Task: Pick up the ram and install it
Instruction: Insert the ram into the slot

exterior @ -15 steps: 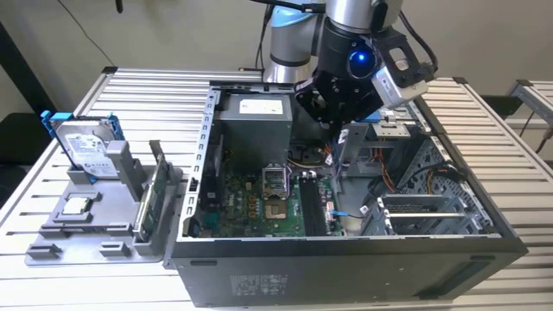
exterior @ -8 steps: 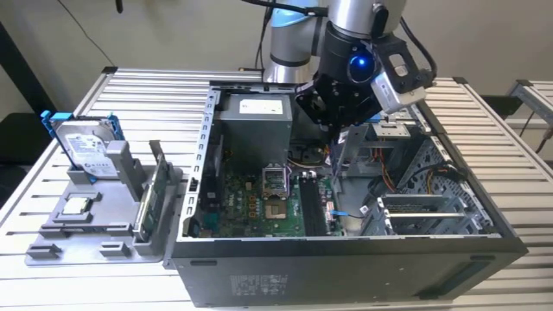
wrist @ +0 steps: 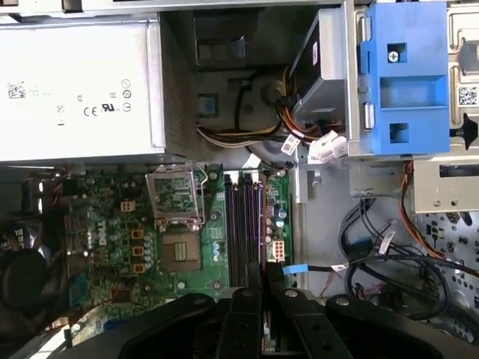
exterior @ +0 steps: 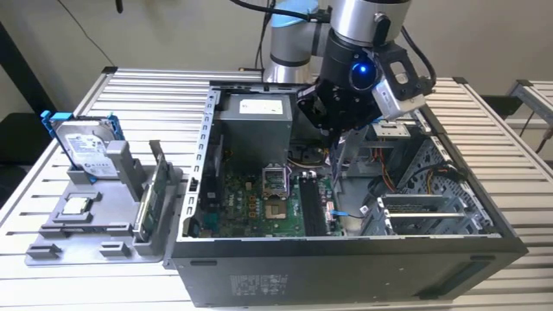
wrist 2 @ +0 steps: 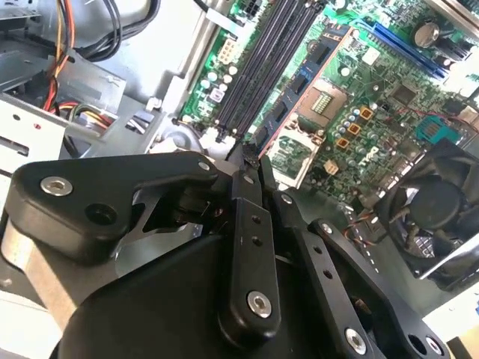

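**Pincer over the memory slots: misalignment is the main hazard**

Pincer (wrist 2: 251, 157) linkage sits closest to the lens in both wrist views. Its jaws are drawn nearly together on what I take to be the ram (exterior: 338, 159), a thin dark stick seen edge-on.

Exterior view, left to right:
- Grey holder (exterior: 78, 233) on the bench (exterior: 138, 91) carries the hard drive (exterior: 87, 146) in its blue frame. The green circuit board (exterior: 149, 207) stands on edge just beside it. Both are well apart from the arm.
- Open case (exterior: 346, 272) has the motherboard exposed. The processor socket (exterior: 274, 178) lies just beside the memory slots (exterior: 309, 201).
- The ram hangs from the pincer above the board, over or just to the right of the slots. I cannot tell whether it lines up with one.
- Loose cables (wrist: 359, 247) run close to the slots on that side.

Risks, as judged:
- A tilted or offset ram would land on a slot wall rather than in the channel. Pressing then could bend it or load the board.
- Such a thin part may slip or rotate in the grip.
- A cable caught under the fingers would stop the ram seating.
- Drifting left would endanger the socket.
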{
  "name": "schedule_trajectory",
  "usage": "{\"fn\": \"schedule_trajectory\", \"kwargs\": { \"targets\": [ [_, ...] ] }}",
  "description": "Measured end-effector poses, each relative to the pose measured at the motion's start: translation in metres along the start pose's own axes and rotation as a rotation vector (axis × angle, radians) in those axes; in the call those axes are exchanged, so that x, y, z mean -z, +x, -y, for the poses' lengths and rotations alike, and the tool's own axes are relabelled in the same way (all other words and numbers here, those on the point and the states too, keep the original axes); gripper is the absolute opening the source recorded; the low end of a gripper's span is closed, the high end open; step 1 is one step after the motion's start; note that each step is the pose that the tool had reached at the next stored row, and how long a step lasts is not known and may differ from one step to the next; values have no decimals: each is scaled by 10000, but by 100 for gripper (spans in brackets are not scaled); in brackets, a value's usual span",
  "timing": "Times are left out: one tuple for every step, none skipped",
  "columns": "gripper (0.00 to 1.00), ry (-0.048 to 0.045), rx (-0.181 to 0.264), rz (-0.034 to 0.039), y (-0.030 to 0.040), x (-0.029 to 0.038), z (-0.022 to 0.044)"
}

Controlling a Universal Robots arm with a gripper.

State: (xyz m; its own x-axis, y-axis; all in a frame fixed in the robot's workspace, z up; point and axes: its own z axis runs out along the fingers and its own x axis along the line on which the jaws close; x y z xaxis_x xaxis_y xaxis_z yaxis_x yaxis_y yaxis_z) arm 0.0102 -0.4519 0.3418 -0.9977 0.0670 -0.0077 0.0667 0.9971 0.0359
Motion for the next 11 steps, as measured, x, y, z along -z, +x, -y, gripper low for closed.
{"fn": "schedule_trajectory", "kwargs": {
  "targets": [
    [14, 2, 1, -9, -6, -8, -2],
    [14, 4, 0, -30, -16, -15, -5],
    [14, 6, 2, -58, -30, -22, -9],
    [14, 7, 2, -91, -44, -30, -12],
    [14, 9, 5, -122, -60, -38, -17],
    [14, 10, 10, -147, -72, -45, -21],
    [14, 11, 15, -162, -81, -53, -24],
    [14, 12, 21, -177, -91, -61, -29],
    [14, 12, 29, -186, -100, -71, -35],
    [14, 13, 37, -188, -104, -79, -42],
    [14, 11, 41, -189, -107, -88, -48]
  ]
}}
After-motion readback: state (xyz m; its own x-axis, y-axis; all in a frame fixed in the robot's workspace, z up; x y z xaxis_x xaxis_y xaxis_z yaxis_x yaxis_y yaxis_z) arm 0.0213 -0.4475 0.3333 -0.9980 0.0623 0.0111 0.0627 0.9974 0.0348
